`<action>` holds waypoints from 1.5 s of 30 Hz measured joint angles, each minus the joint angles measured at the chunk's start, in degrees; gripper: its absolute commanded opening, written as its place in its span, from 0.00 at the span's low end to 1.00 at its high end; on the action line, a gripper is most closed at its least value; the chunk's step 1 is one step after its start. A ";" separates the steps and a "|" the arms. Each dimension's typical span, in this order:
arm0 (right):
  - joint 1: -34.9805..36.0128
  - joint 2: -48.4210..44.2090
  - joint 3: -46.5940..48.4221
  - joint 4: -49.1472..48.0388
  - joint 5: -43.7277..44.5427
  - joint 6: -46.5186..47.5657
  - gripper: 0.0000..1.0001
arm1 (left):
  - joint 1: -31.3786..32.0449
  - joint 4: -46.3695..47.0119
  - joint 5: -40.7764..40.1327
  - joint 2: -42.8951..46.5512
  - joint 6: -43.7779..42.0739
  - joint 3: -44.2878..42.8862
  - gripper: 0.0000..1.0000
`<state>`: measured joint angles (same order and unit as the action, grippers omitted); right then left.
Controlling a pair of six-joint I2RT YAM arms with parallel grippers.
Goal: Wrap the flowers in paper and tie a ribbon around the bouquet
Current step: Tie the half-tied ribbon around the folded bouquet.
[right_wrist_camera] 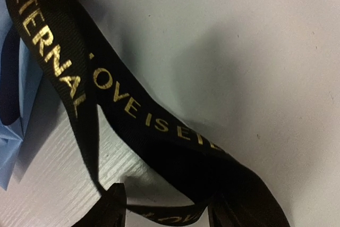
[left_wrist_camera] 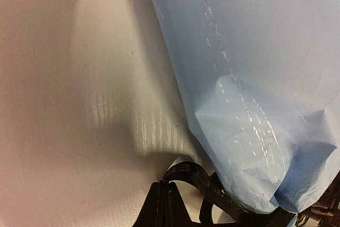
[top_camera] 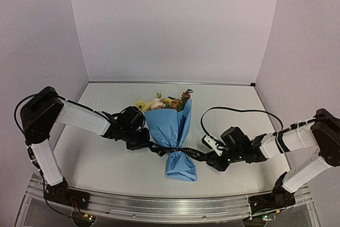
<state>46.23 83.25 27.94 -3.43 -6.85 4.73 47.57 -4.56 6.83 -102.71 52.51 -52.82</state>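
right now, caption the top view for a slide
Left gripper and right gripper meet the ribbon on either side of the bouquet.

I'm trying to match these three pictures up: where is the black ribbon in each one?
Top view: ribbon crosses the pinched waist of the blue paper, just below centre.
Left wrist view: ribbon loops at the bottom edge, under the paper.
Right wrist view: ribbon runs diagonally from top left, gold lettering showing.
Shared landmark: the blue paper.

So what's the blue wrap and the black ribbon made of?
The blue wrap looks like thin paper, slightly glossy: it creases sharply and shines in streaks. The black ribbon looks like woven fabric, matte, with shiny gold letters printed on.
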 measured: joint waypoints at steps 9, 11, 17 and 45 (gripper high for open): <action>2.55 0.52 0.13 -3.43 4.23 -1.49 0.00 | 0.01 -6.56 -6.72 5.17 -3.55 -1.78 0.00; 3.91 -1.20 0.82 -0.03 5.31 -3.23 0.00 | 0.02 -9.33 -9.22 6.99 -4.96 -3.50 0.00; 6.58 -6.57 6.50 13.05 8.85 -10.09 0.00 | -0.23 -16.41 -16.45 13.55 -8.18 -6.51 0.00; 13.83 -3.32 8.74 16.62 13.10 -24.84 0.00 | -7.98 -13.44 -5.08 20.33 -10.52 9.46 0.00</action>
<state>60.06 79.93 36.69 13.19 6.25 -20.11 39.59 -18.00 1.75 -82.38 41.99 -43.35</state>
